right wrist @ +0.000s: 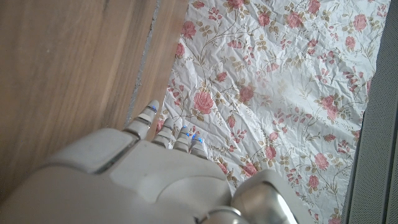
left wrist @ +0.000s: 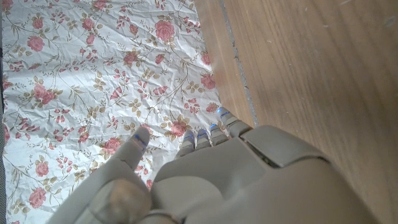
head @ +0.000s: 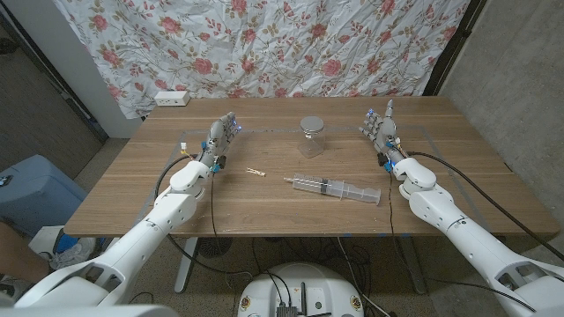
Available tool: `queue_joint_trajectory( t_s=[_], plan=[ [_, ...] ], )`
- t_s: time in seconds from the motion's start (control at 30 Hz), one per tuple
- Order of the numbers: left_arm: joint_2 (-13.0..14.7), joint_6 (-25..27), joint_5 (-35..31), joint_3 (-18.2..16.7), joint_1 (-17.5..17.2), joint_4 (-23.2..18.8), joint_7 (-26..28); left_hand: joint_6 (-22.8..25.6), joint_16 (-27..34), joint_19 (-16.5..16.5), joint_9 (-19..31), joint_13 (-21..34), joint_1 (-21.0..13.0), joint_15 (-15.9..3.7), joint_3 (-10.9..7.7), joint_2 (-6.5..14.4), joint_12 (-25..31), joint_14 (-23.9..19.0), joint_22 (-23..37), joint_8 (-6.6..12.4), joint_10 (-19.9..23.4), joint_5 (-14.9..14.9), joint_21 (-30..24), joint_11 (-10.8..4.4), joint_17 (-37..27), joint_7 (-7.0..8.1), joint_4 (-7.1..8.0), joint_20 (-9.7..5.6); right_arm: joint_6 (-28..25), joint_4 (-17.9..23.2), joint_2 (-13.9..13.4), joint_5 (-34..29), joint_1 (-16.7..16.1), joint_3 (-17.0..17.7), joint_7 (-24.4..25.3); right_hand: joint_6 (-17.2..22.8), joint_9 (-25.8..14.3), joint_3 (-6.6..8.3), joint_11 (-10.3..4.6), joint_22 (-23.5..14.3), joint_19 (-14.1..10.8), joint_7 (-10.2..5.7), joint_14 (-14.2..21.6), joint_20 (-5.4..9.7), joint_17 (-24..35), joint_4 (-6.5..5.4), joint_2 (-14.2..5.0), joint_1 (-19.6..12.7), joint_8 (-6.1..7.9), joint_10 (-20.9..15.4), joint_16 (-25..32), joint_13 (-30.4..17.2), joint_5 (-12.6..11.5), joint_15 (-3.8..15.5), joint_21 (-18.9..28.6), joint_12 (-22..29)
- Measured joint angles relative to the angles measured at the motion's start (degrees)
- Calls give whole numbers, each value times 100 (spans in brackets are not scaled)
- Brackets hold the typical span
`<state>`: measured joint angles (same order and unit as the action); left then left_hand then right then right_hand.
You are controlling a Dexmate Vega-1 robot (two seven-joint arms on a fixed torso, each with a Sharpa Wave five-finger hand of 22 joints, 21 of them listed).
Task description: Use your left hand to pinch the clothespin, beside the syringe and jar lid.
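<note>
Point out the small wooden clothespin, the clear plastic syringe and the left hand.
small wooden clothespin (head: 256,172): head view, middle of its body.
clear plastic syringe (head: 339,188): head view, middle of the barrel.
left hand (head: 220,140): head view, middle of the hand.

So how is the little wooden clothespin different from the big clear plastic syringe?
The small wooden clothespin is tan and solid, while the clear plastic syringe is see-through. The clothespin is far shorter than the syringe. The clothespin lies nearer the left hand, which is not touching it; the syringe lies further towards the right hand. Both lie flat on the wooden table, in front of the glass jar.
</note>
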<state>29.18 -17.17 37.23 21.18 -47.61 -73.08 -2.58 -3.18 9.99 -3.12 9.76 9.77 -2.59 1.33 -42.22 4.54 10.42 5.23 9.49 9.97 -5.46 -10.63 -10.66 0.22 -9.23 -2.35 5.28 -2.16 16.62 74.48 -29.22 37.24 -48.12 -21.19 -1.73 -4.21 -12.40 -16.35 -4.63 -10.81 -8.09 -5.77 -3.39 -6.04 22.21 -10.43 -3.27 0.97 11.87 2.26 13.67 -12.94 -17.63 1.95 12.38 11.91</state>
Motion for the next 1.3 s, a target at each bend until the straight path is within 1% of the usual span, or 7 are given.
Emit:
queue_joint_trajectory(
  t_s=[0.2,0.67,0.83,0.93,1.0,1.2,1.3],
  plan=[
    [5,-48,-8,-2,29,63,-37,0,0,0,0,0,-23,0,-21,23,0,0,0,22,0,0,0,0,0,0,-26,0,-1,0,0,0,-1,0,0,0,0,0,0,0,0,0,0,0,0,0,0,0,0,0,0,1,0,0,0,0],
    [174,-170,-321,15,38,-35,55,208,0,-61,-1,-1,-144,-114,16,97,45,-114,-1,53,117,0,0,-112,1,142,-369,0,-4,3,-3,2,-3,0,0,0,1,0,1,1,1,1,0,0,-1,0,0,0,-1,0,0,1,0,0,0,0],
    [270,-174,-407,31,33,-165,112,312,0,-61,-1,-1,-277,-127,-4,140,45,-127,-1,84,187,26,0,-123,1,186,-579,0,-4,4,-3,2,-3,0,1,0,1,1,1,1,1,1,1,0,-1,0,0,0,-1,0,0,1,0,0,0,0],
    [320,-174,-407,37,12,-250,112,371,0,-61,-1,-1,-340,-144,-23,203,84,-145,-1,107,281,27,0,-136,1,164,-730,0,-4,5,-3,2,-3,0,1,0,1,1,1,1,1,1,1,1,-1,0,0,0,-1,0,0,2,0,0,0,0],
    [368,-115,-630,46,-10,-336,315,428,0,-61,-1,-1,-409,-148,-38,211,84,-175,-1,107,294,27,0,-141,1,192,-822,0,-5,5,-3,2,-3,0,1,0,1,1,1,1,1,1,1,0,-1,0,0,0,-1,0,0,2,0,0,0,0],
    [509,25,-882,84,-50,-518,528,618,0,-134,-2,-2,-665,-175,-102,317,84,-283,-2,151,468,27,0,-140,2,185,-1182,12,-4,4,-3,2,-3,0,1,0,1,1,2,2,1,1,1,1,-2,0,1,0,-1,0,0,2,0,0,0,0],
    [583,64,-1023,119,-51,-567,582,678,21,-175,-2,-2,-720,-202,-118,311,84,-307,-3,151,494,27,0,-165,2,203,-1277,9,-4,5,-3,2,-3,1,1,0,1,1,1,2,1,1,1,1,-2,0,0,0,-1,0,0,2,0,0,0,0]
  ],
)
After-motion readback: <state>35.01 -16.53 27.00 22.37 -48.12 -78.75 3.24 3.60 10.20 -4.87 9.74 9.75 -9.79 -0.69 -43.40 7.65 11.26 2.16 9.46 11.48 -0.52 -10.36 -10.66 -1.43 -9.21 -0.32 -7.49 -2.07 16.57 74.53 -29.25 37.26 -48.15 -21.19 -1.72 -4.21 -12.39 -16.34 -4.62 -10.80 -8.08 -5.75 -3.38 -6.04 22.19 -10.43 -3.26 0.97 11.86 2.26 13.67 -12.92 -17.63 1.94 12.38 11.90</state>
